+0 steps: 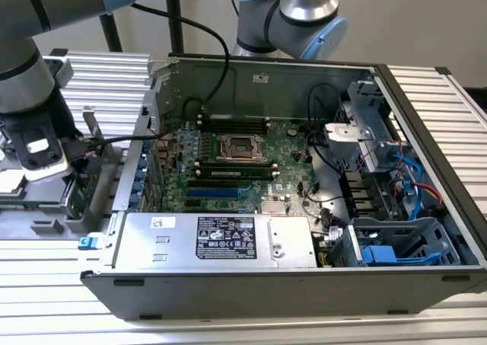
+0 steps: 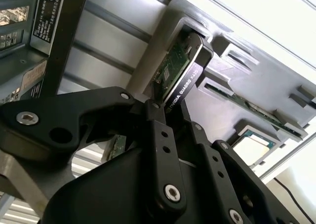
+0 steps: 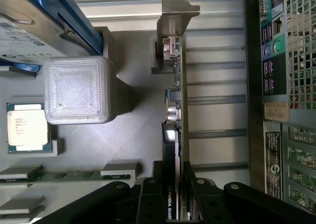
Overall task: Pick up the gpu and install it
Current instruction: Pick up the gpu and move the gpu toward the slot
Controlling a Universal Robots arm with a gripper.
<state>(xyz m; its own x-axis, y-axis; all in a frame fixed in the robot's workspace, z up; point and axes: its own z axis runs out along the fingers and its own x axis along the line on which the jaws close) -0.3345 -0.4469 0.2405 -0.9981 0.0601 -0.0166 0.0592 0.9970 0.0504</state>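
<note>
The gpu (image 3: 174, 112) stands on edge in a slot of the grey parts tray (image 3: 133, 135), with its silver end bracket (image 3: 175, 9) at the far end. In the second wrist view its green board and black shroud (image 2: 178, 74) both show. My gripper (image 3: 174, 187) has one black finger (image 3: 150, 197) on each side of the card and presses on both faces. The card rests in its holder. In the exterior view my gripper (image 1: 53, 158) hangs over the tray at the exterior view's left, outside the open computer case (image 1: 266, 78).
The tray also holds a hard drive with a blue frame (image 3: 44, 16), a white ribbed block (image 3: 76, 88), a processor chip (image 3: 27, 127) and a memory stick (image 3: 64, 174). Inside the case lie the green motherboard (image 1: 243, 162) and a silver power supply (image 1: 221, 238). The case's rear panel (image 3: 276, 85) stands close beside the card.
</note>
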